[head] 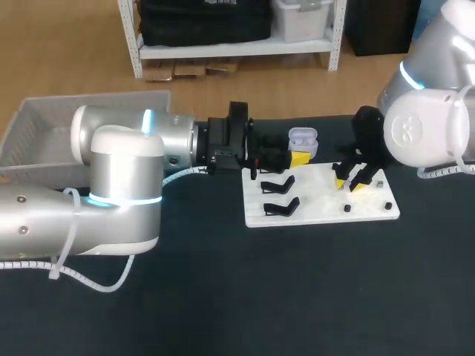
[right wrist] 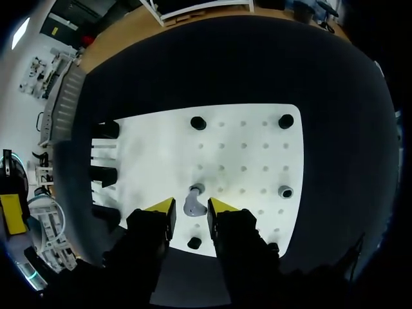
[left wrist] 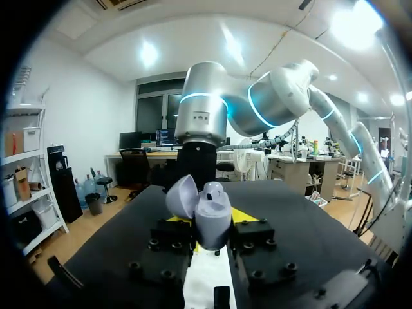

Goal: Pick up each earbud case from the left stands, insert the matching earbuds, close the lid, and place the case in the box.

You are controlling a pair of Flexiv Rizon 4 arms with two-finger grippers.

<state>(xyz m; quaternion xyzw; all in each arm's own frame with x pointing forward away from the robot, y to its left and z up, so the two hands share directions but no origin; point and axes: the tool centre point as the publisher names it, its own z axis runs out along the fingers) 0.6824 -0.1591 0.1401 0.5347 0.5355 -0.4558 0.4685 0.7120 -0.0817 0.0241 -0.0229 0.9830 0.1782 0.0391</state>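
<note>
**Case held in the left gripper, right fingers astride an earbud**

In the head view the left arm point(head: 126, 159) reaches in from nine o'clock. The left gripper point(head: 294, 154) is clamped on the white earbud case point(left wrist: 213, 215), which it holds off the table point(head: 297, 297) near the twelve o'clock edge of the white board point(head: 326, 209). The left wrist view shows the case upright between the two fingers, with its lid point(left wrist: 182, 196) swung open.

The right gripper point(head: 349, 183) hangs over the board's three o'clock half, fingers apart. In the right wrist view a small grey earbud point(right wrist: 192, 205) lies on the board between the yellow tips. I cannot tell whether either tip touches it.

Three black stands point(head: 279, 183) sit on the board's nine o'clock side. The grey box point(head: 44, 122) rests at ten o'clock on the table, well apart from the board
</note>
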